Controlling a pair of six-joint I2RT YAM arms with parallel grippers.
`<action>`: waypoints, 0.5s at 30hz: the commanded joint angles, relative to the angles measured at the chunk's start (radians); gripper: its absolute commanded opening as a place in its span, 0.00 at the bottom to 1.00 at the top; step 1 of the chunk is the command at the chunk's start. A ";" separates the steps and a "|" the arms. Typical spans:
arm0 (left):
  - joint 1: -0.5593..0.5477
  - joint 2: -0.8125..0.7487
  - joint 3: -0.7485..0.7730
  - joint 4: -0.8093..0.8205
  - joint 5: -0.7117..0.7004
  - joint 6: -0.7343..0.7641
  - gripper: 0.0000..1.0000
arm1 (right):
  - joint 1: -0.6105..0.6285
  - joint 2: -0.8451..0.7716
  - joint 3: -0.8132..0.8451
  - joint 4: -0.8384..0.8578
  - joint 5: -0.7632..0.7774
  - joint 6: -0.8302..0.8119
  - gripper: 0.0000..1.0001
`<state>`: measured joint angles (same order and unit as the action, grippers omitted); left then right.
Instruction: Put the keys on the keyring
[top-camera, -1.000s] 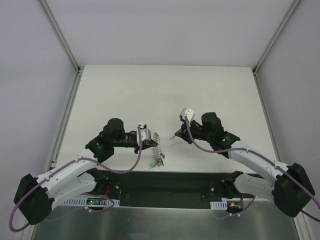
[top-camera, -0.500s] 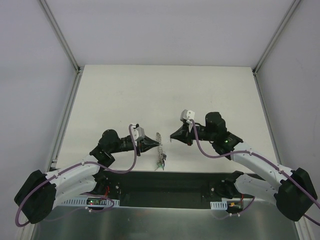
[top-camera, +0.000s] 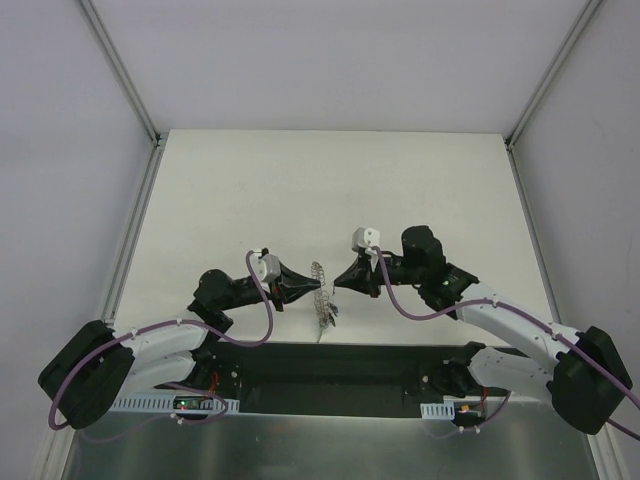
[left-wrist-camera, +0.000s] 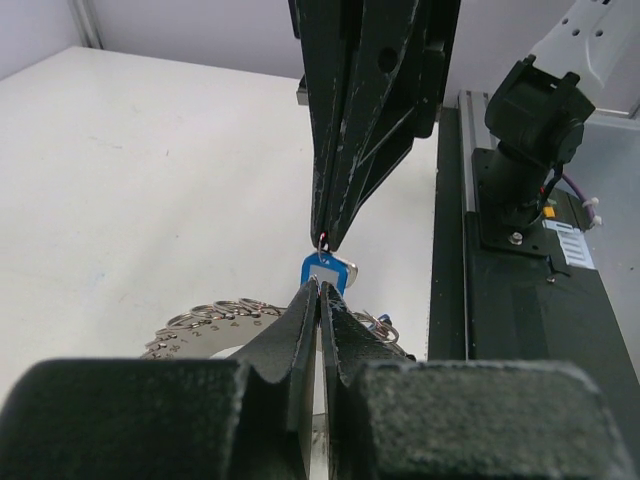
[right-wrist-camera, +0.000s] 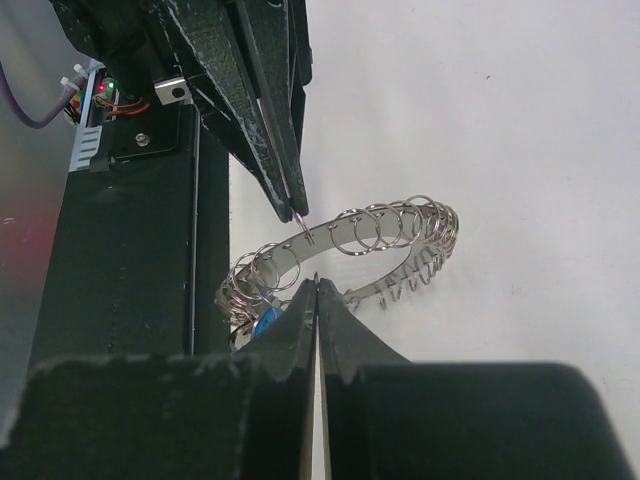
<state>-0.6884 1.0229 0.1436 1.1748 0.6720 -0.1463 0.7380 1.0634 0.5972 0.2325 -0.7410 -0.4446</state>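
Note:
The keyring (top-camera: 320, 287) is a silvery band lined with small wire loops, held edge-on above the table between both arms. It also shows in the left wrist view (left-wrist-camera: 200, 322) and the right wrist view (right-wrist-camera: 400, 222). My left gripper (top-camera: 305, 290) is shut on one small loop of the ring, as seen in the right wrist view (right-wrist-camera: 297, 210). My right gripper (top-camera: 338, 281) is shut, and from its tip (left-wrist-camera: 325, 240) hangs a key with a blue tag (left-wrist-camera: 326, 272). The two tips almost touch at the ring. More keys hang under the ring, with blue showing (right-wrist-camera: 265, 322).
A black rail (top-camera: 330, 365) runs along the table's near edge, just in front of the ring. Metal frame posts (top-camera: 120, 70) and white walls bound the white table (top-camera: 330, 190) on the left, right and back.
My left gripper has turned with the keyring. My right gripper has moved left and up, so both tips now meet at the ring.

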 joint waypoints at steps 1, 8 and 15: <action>-0.011 0.000 -0.003 0.186 0.021 -0.032 0.00 | 0.004 0.015 0.046 0.056 -0.032 -0.034 0.01; -0.011 0.016 0.002 0.152 0.017 -0.022 0.00 | 0.006 0.041 0.047 0.059 0.008 -0.016 0.01; -0.011 -0.001 0.051 -0.091 -0.060 0.013 0.00 | 0.004 -0.020 0.036 -0.085 0.318 0.007 0.01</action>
<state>-0.6884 1.0412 0.1379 1.1797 0.6624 -0.1642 0.7403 1.1004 0.6022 0.2089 -0.6235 -0.4488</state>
